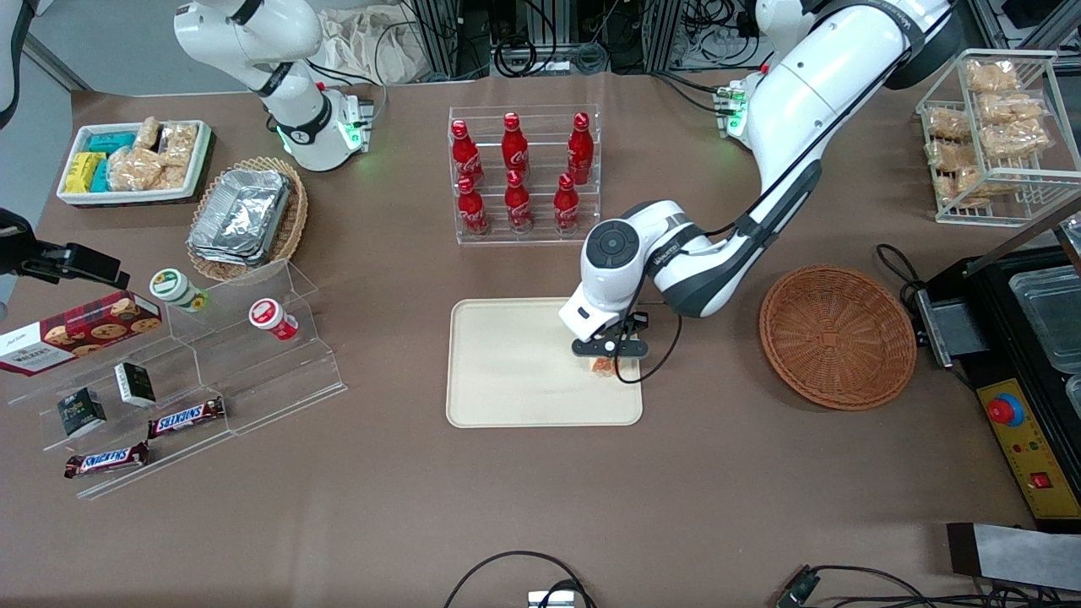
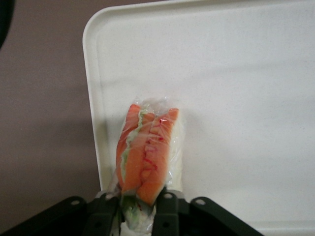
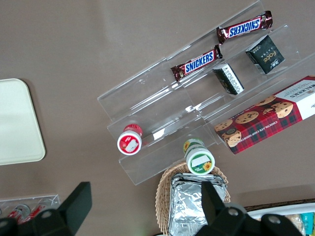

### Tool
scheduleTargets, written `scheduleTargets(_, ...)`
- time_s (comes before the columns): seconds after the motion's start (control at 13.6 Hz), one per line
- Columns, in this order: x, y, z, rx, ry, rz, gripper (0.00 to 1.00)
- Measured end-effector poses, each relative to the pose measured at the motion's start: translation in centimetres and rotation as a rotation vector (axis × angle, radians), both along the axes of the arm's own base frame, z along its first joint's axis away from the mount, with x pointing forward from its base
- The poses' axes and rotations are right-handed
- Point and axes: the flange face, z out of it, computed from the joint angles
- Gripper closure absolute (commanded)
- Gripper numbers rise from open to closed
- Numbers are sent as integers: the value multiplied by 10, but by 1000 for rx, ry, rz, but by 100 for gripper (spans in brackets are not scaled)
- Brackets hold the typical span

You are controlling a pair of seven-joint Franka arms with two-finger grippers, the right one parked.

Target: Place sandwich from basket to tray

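Jaws pinch sandwich (image 2: 147, 157) between fingers (image 2: 106, 214) — gripper (image 1: 610, 350) low over tray (image 1: 507, 371) edge.

The left arm reaches low, wrist bent down, its claw (image 1: 610, 358) pinched around something.

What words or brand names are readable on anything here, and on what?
"SNICKERS": two brown candy bars on the clear acrylic steps.
"WALKERS": red tartan cookie box.
"fore": small dark box.
Red bottles: white script, unreadable.
The gripper holds the wrapped sandwich above the cream tray; neither bears text.
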Motion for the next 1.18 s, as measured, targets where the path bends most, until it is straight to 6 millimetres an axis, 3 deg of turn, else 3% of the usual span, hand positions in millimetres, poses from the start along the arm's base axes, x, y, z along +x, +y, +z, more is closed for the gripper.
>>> scheduleTargets(0.15, 2, 0, 2, -1, -3, 3, 10)
scheduleTargets(0.66, 9, 7, 12, 39, 2, 28, 3)
scheduleTargets(0.88, 30, 24, 42, 63, -24, 80, 0)
scheduleTargets(1.18, 68, 52, 105, 40, -37, 205, 0)
